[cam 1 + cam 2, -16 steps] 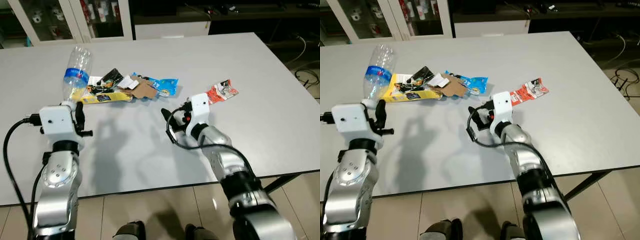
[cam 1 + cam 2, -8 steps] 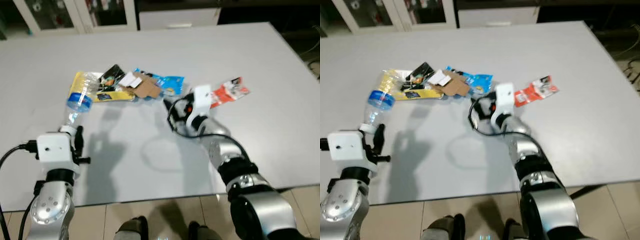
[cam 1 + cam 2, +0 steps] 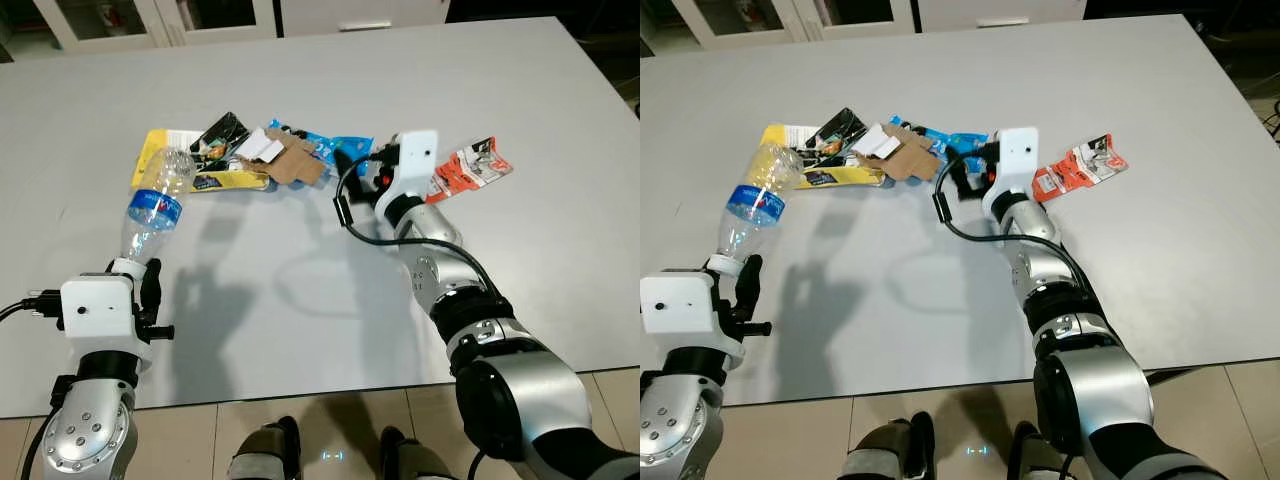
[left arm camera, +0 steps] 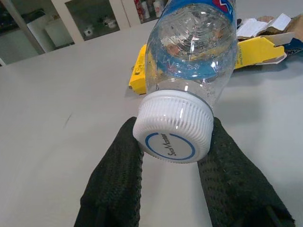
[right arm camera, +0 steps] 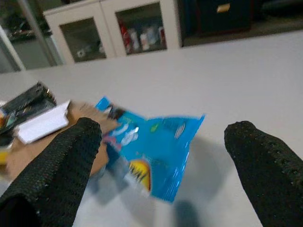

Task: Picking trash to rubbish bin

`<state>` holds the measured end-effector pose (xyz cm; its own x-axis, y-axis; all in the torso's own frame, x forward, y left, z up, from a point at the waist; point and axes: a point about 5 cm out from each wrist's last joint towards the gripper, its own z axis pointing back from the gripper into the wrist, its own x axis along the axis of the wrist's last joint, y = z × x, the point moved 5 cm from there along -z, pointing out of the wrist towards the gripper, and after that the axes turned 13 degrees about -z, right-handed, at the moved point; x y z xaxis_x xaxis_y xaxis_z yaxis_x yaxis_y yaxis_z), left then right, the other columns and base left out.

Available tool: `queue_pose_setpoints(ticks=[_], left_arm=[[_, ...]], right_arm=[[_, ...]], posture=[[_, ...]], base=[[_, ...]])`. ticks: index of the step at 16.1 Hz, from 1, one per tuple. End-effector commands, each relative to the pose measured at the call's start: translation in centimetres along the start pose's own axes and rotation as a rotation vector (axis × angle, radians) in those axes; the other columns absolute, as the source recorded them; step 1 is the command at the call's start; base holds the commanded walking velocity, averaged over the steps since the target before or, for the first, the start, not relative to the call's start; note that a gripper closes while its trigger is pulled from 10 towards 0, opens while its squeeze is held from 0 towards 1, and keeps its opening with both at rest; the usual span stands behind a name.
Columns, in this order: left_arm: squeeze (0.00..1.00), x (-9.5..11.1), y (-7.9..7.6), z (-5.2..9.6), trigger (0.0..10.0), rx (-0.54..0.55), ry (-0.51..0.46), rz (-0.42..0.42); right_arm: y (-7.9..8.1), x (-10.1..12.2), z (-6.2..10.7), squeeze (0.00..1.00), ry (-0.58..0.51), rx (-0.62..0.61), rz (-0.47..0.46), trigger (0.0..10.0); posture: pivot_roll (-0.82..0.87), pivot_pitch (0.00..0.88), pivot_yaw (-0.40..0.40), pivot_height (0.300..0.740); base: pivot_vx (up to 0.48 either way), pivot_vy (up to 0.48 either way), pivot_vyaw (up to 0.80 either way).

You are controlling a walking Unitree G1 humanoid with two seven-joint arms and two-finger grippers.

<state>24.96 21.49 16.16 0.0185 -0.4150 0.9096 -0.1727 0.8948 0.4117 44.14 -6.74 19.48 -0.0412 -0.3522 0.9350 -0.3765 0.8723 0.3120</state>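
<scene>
My left gripper (image 4: 173,158) is shut on the white cap of a clear plastic bottle (image 3: 155,203) with a blue label, held up over the near left of the white table (image 3: 300,300). A heap of trash lies further back: a yellow packet (image 3: 215,180), a brown cardboard piece (image 3: 298,165), a white paper scrap (image 3: 260,148) and a blue wrapper (image 5: 151,153). My right gripper (image 5: 163,142) stands open just before the blue wrapper, fingers wide on either side of it. A red and white wrapper (image 3: 472,170) lies to the right of that arm.
White cabinets with glass doors (image 3: 130,15) stand behind the far table edge. Tiled floor (image 3: 330,440) and my feet show below the near edge. The right half of the table holds no other objects.
The camera has tilted down and in. My right gripper has reached forward to the blue wrapper. The left arm has drawn back toward me with the bottle.
</scene>
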Motion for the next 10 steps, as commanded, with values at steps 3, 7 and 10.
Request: queue_pose_setpoints(ticks=[3,7,10], left_arm=[[0.0,0.1,0.2,0.5,10.0,-0.002,0.01,-0.022],[0.0,0.1,0.0,0.7,10.0,-0.008,0.017,-0.019],[0.0,0.0,-0.1,1.0,10.0,-0.008,0.023,-0.014]], right_arm=[[0.3,2.2,-0.7,0.0,-0.071,-0.003,0.137,10.0],[0.0,0.8,-0.7,0.0,0.017,0.006,0.22,10.0],[0.5,-0.5,-0.6,0.0,0.078,0.034,0.249,10.0]], posture=[[0.19,0.255,0.081,0.74],[0.2,0.263,0.074,0.74],[0.2,0.267,0.071,0.74]], base=[[0.0,0.0,0.0],[0.0,0.0,0.0],[0.0,0.0,0.0]])
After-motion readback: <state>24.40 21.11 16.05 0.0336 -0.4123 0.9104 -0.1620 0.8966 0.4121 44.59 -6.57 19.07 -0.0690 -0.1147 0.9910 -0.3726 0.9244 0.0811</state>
